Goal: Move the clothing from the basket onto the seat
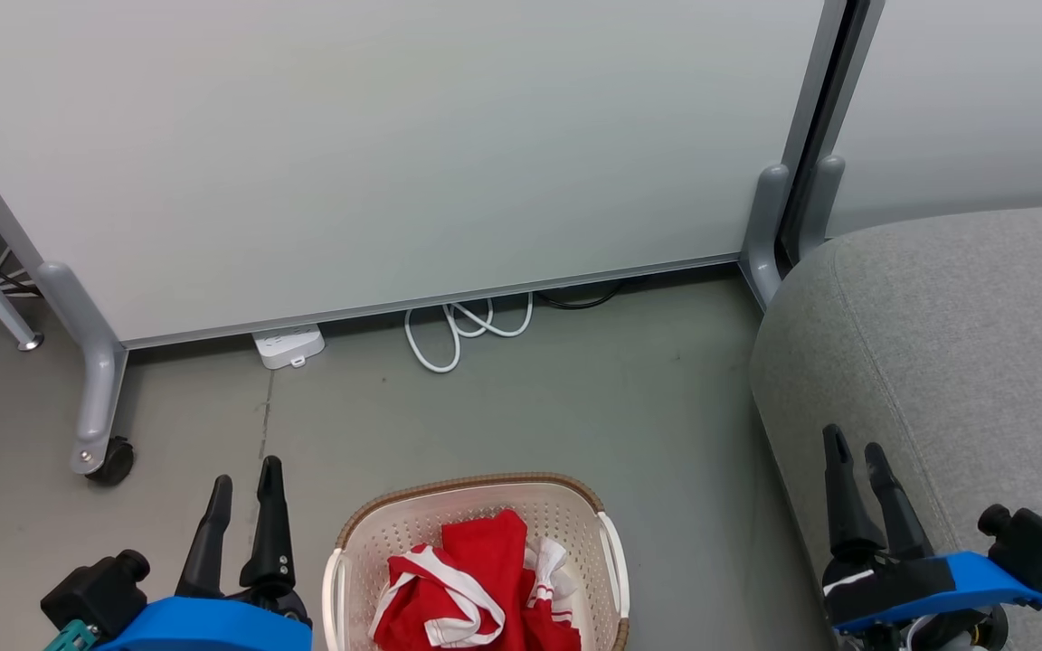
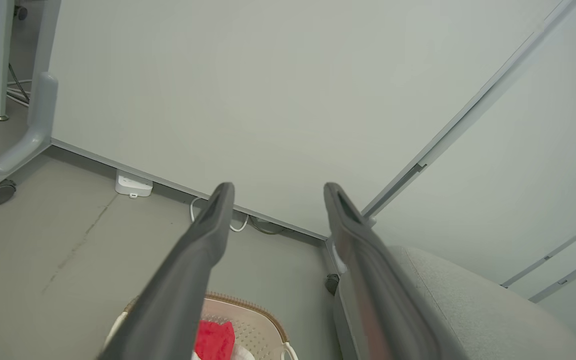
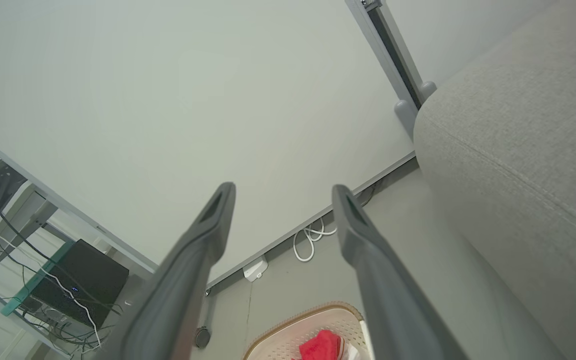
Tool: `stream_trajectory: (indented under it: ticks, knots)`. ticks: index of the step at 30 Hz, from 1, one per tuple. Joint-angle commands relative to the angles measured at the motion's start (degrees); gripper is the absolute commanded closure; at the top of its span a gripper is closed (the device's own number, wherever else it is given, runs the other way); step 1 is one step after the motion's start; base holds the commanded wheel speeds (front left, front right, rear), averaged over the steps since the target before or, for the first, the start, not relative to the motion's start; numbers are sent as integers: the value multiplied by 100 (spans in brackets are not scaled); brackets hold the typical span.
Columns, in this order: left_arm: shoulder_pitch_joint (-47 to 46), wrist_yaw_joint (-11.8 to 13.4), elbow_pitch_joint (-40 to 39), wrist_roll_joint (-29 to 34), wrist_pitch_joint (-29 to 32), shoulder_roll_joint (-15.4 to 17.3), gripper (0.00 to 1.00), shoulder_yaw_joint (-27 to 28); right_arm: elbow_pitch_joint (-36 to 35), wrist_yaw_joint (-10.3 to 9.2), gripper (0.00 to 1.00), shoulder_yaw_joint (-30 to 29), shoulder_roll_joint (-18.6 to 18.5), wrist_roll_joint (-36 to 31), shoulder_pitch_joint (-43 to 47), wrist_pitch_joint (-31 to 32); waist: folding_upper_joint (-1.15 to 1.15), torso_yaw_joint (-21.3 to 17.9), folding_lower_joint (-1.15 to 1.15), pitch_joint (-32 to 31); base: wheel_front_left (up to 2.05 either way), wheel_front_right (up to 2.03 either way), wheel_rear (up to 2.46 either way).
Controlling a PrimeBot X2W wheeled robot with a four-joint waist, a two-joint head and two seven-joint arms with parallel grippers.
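Red clothing (image 1: 476,588) with white bands lies bunched inside the cream basket (image 1: 367,529) on the floor at the bottom middle of the head view. The grey seat (image 1: 964,344) fills the right side. My left gripper (image 1: 245,484) hovers open left of the basket, nothing between its fingers. Over the seat's front corner my right gripper (image 1: 856,448) stands open and empty too. The left wrist view shows the basket (image 2: 253,320) and clothing (image 2: 214,340) low between the left gripper's (image 2: 275,190) fingers. In the right wrist view basket and clothing show low between the right gripper's fingers, the seat (image 3: 518,135) to the right.
A white partition panel (image 1: 394,154) on grey wheeled feet (image 1: 100,452) closes off the back. A white power strip (image 1: 288,346) and looped white cable (image 1: 462,330) lie at its base. Grey floor (image 1: 530,398) lies between panel, basket and seat.
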Motion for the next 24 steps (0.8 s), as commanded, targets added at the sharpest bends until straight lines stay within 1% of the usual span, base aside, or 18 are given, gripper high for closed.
stream_trajectory:
  ticks: [1,12,24]
  knots:
    - [-29,19,-67,155,-48,45,0,-3,-79,0,0,23,-29,-150,-59,-57,0,-3,0,-1,0,0,0]
    - [-26,61,-56,776,-208,48,0,-98,-101,0,0,88,-33,-770,-56,-158,0,-15,0,-1,0,0,0]
    - [-16,101,-93,1297,-350,54,0,-170,-131,0,0,143,-36,-1312,-22,-252,0,-11,0,-8,0,0,0]
